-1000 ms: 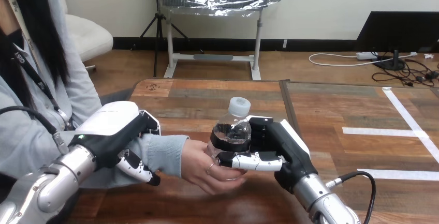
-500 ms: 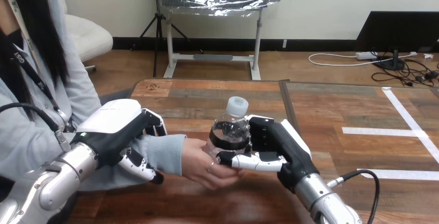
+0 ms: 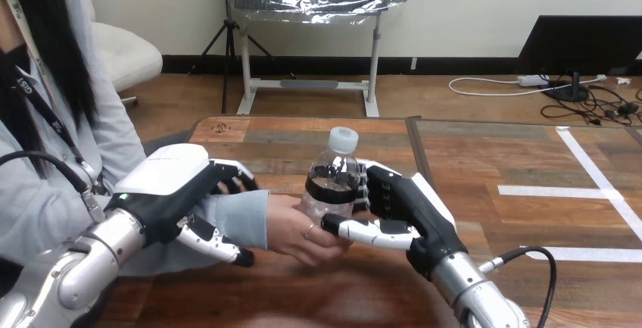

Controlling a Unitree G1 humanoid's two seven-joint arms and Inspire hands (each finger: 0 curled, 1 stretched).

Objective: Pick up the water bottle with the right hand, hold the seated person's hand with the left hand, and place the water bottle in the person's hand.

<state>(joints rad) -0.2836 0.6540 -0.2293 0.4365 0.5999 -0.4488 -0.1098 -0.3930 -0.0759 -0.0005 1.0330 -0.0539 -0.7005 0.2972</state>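
- The bottle (image 3: 333,180) stands upright over the table (image 3: 469,161), in the person's hand (image 3: 299,229).
- The right hand (image 3: 405,207) is just right of it, opening to let it go.
- The left hand (image 3: 170,192) is further left, around the person's wrist.

The left arm (image 3: 79,271) comes in from the lower left; the left hand (image 3: 163,192) has fingers above and thumb below, curled round the person's wrist (image 3: 244,218). The right arm (image 3: 469,298) rises from the lower right; the right hand (image 3: 405,207) is opening beside the water bottle (image 3: 333,180).
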